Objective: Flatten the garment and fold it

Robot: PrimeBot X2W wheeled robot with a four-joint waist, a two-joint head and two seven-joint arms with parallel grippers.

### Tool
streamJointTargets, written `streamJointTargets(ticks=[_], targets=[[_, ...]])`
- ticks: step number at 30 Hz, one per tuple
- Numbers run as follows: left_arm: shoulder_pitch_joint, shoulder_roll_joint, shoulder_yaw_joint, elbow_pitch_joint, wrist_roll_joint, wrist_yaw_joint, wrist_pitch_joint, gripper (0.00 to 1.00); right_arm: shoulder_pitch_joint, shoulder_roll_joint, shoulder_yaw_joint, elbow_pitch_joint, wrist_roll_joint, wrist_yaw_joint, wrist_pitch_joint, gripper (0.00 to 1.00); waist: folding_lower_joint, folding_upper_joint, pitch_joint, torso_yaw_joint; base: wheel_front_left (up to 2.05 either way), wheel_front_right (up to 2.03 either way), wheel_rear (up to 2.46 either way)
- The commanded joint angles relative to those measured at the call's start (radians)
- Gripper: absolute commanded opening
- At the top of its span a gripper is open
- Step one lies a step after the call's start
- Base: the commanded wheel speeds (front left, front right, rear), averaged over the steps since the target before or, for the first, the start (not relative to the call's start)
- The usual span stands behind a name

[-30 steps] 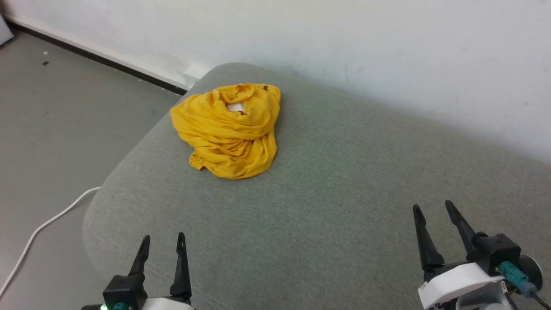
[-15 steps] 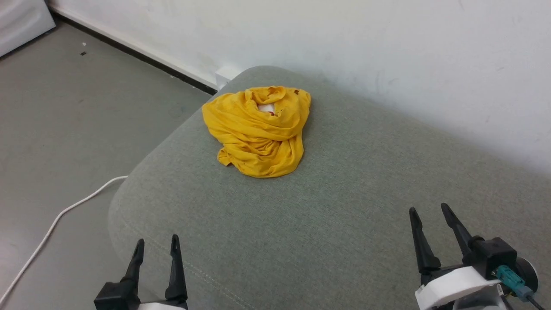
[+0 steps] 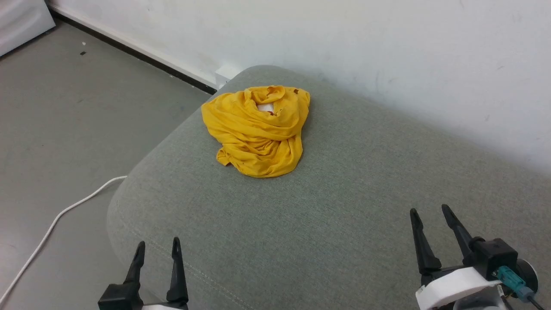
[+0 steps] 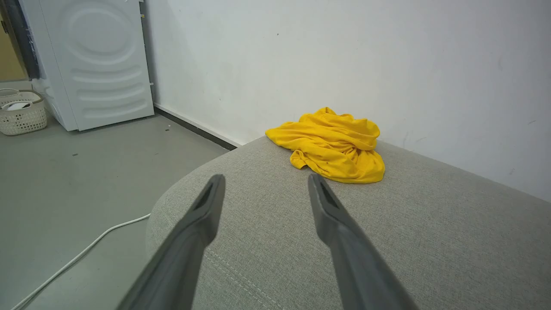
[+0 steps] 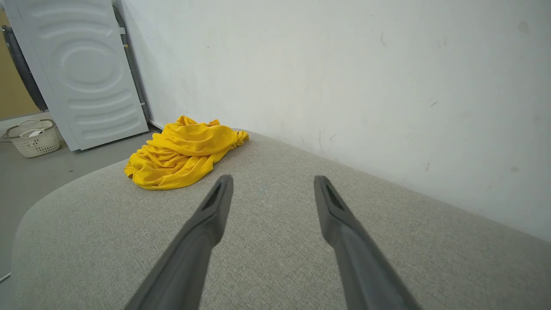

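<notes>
Garment (image 3: 258, 131) bright yellow; cushion (image 3: 344, 206) grey-green; wall (image 3: 344, 38) white.

Crumpled yellow garment (image 3: 258, 133) on grey cushion (image 3: 344, 224); left fingers (image 3: 175, 271), right fingers (image 3: 421, 239) spread, well apart from it.

Soft, even indoor light washes the white wall (image 3: 387, 43) and casts only a faint shadow beside the yellow T-shirt (image 3: 258, 133). Wrist views bow toward their edges; fingers (image 4: 344, 241) of the left tool (image 4: 264, 176) look soft up close.

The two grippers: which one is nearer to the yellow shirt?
The left gripper; the shirt lies toward its side of the grey cushion, farther from the right gripper.
</notes>
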Motion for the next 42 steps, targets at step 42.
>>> streamJointTargets(ticks=[42], targets=[[-1.041, 0.350, -0.065, 0.305, -0.232, -0.170, 0.676, 1.00, -0.194, -0.017, -0.026, -0.404, -0.143, -0.002, 0.169, 1.00, 0.0000, 0.0000, 0.518, -0.324, 0.00, 0.00, 0.00]])
